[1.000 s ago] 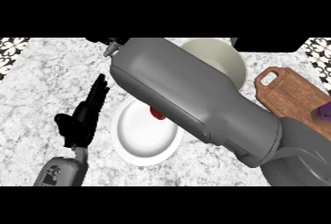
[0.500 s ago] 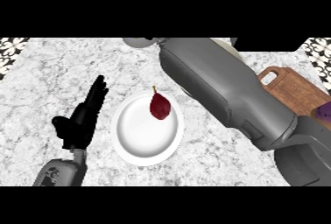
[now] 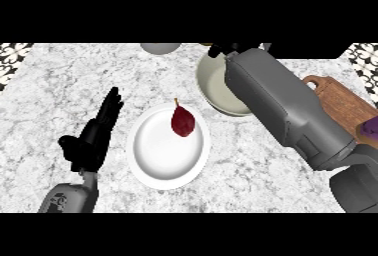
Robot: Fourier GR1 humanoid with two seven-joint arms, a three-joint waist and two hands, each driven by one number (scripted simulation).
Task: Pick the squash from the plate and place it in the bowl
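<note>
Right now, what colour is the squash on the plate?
Dark red with a thin tan stem, the teardrop-shaped squash shows best in the head view.

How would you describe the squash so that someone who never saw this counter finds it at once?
Look at the white plate in the middle of the marble counter. On its upper part lies the squash, small and dark red with a thin stem pointing up. Nothing else lies on the plate, and the cream bowl nearby is far paler.

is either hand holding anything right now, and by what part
Nothing is visibly held. The left hand rests open beside the plate; the squash lies free on it. The right hand is mostly hidden above the bowl, so its hold cannot be told.
</note>
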